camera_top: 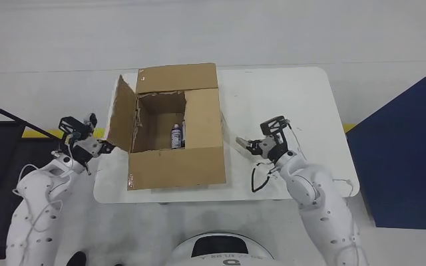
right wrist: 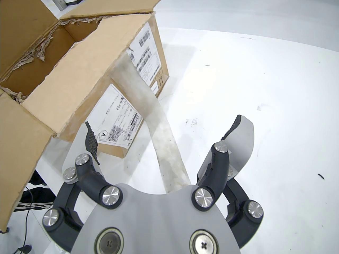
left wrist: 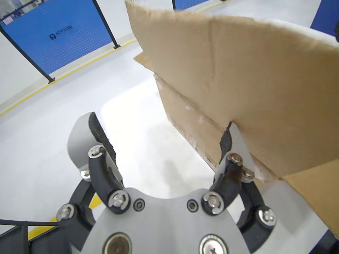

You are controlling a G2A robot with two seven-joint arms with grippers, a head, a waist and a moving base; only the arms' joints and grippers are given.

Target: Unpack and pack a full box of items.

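Your left end effector [left wrist: 161, 125] is spread wide and empty, one finger at the left flap [camera_top: 121, 113] of the box [camera_top: 176, 166], which stands open on the tabletop [camera_top: 279, 106]. With one bottle [camera_top: 176, 136] left inside, closing the box looks under way; next, push the flaps shut. Your right end effector [right wrist: 164, 124] hangs spread and empty, just beside the box.

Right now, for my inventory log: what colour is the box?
Brown box, clearest in top view.

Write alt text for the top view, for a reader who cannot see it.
An open cardboard box sits on a white table, flaps spread, with a small bottle inside. The left gripper is open beside the box's left flap, and the right gripper is open over the table on the box's other side.
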